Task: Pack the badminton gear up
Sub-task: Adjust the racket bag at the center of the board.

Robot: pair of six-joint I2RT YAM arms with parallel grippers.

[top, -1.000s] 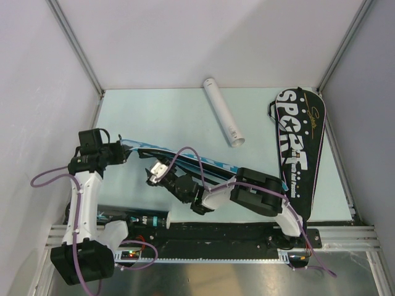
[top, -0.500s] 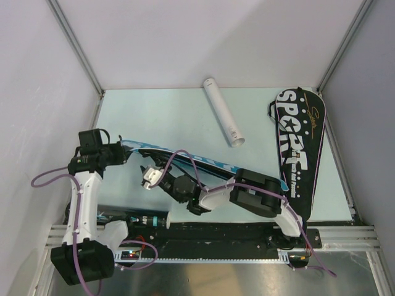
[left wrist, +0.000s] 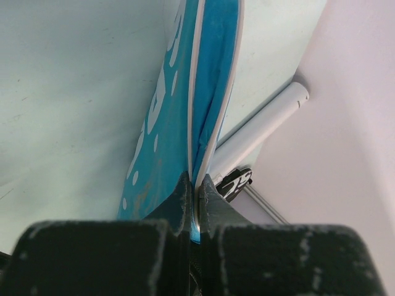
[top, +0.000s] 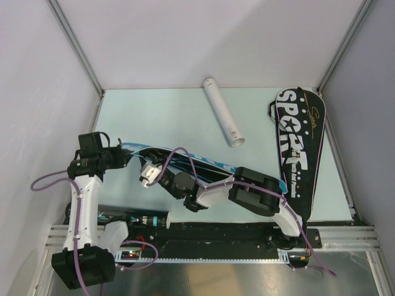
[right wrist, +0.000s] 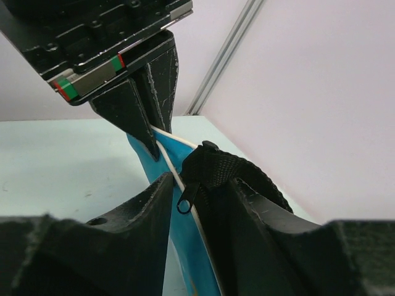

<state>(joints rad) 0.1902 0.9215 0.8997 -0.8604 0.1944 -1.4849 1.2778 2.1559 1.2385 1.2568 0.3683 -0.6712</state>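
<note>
Black-fingered, the left claw (top: pixel 119 154) at the left of the frame is clamped tight on the white-piped edge of a blue racket cover (top: pixel 210 162). The cover stands on its edge above the pale green table (top: pixel 173 117) and runs down to the right, behind the right arm. The left wrist view shows that claw (left wrist: pixel 197 192) pinching the piping, with the blue cover (left wrist: pixel 213 74) stretching away from it.

Just right of it, the right claw (top: pixel 147 176) meets the same end of the cover. In its wrist view the right claw (right wrist: pixel 196 185) has its fingers partly apart on either side of the black zip end (right wrist: pixel 216 168) and ring-shaped zip pull (right wrist: pixel 185 200). Whether they actually grip cannot be told.

Upper centre, a white shuttle tube (top: pixel 223 114) lies on the table, well apart from both arms. At far right a black "SPORT" cover (top: pixel 299 145) lies flat along the table's edge.
</note>
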